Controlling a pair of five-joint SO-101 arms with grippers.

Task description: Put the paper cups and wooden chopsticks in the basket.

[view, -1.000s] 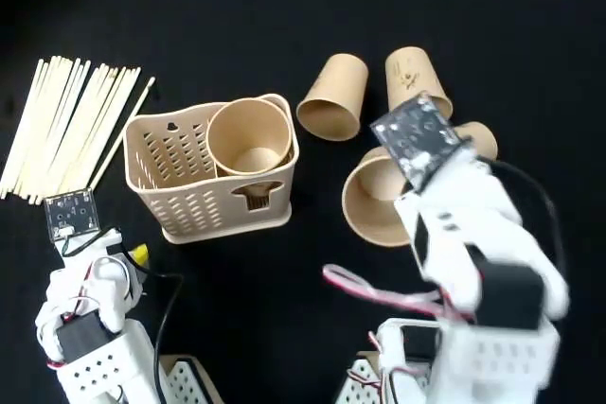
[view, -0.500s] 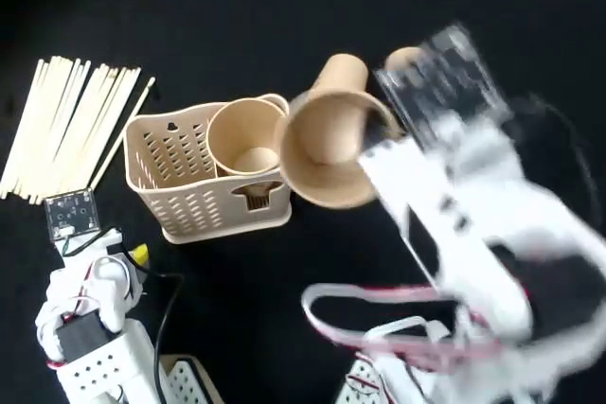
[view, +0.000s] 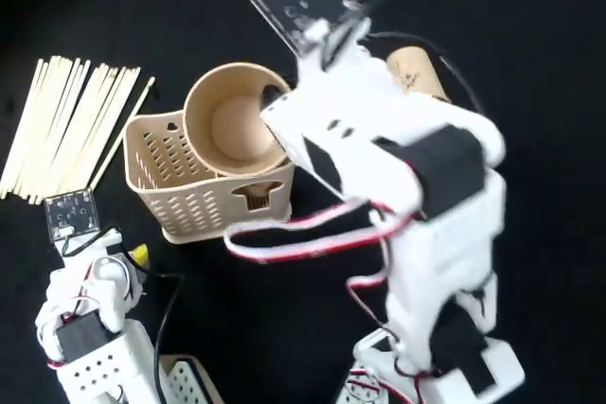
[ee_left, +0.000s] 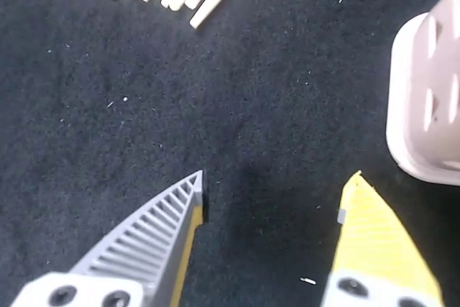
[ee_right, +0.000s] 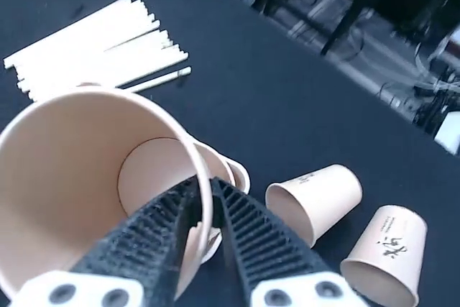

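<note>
Fingers (ee_right: 251,239) of my right arm clamp the paper cup (ee_right: 72,177) by its rim. I should centre it squarely over the basket (view: 189,201), lower, then release.

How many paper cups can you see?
4: one paper cup in the right gripper over the basket, one already in the basket, two more cups lying on the table. The arm may hide others.

table cover (ee_left: 108,106): black cloth, matt, lint-flecked
basket (view: 189,201): beige plastic, smooth, slotted walls
paper cup (view: 237,125): tan paper, matt, rolled rim
chopsticks (view: 66,125): pale bare wood, matt
left gripper (ee_left: 277,177): ribbed grey plastic, plain yellow plastic
right gripper (ee_right: 205,186): ribbed black plastic
right arm shell (view: 369,111): white plastic, slight gloss
</note>
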